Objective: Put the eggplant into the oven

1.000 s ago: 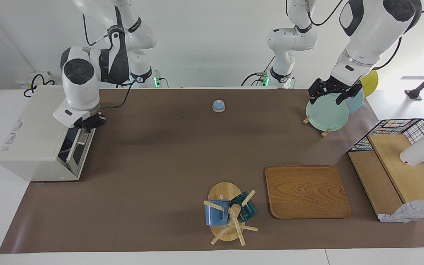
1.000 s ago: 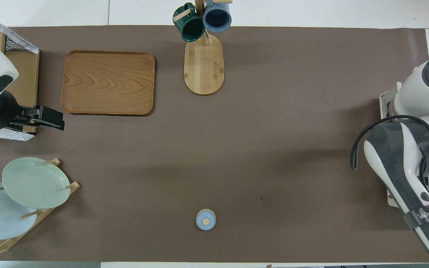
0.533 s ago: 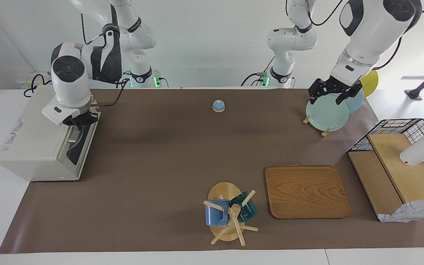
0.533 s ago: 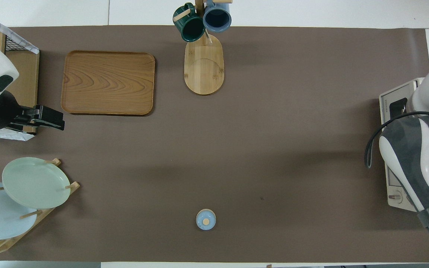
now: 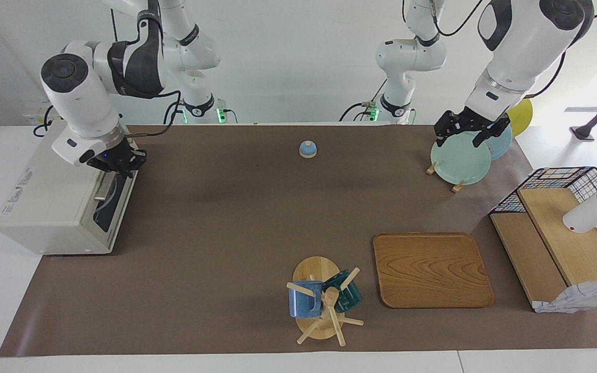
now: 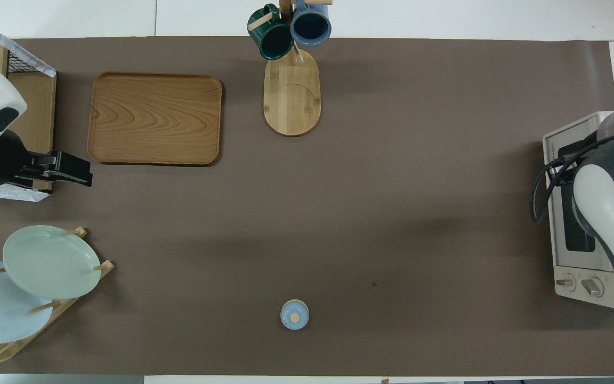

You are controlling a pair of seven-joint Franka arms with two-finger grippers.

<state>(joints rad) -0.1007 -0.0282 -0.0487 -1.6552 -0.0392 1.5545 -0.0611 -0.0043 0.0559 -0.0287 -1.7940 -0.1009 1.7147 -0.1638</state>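
While the boxy cream-white toaster oven [image 5: 52, 204] sits at the right arm's end of the brown table mat [image 5: 236, 217], its dark glass door stands shut, and the eggplant cannot be seen anywhere in either view. Over the upper edge of that door, toward the end of the oven farthest from the robots, hangs the right gripper [image 5: 117, 165]; whether its fingers are parted or together cannot be told, and nothing shows between them. Well apart from the oven, toward the left arm's end of the table, the left gripper [image 5: 469, 135] hovers farther from the robots than the pale green round plate [image 5: 460, 161] propped in a wooden rack, its fingers spread wide and empty. A small blue dome-shaped bell [image 5: 307, 149] lies between the oven and that plate, near the robots. Farther from the robots than the oven are a rectangular wooden tray [image 5: 432, 270] and a wooden mug tree [image 5: 324, 305] carrying a blue mug and a dark green mug.
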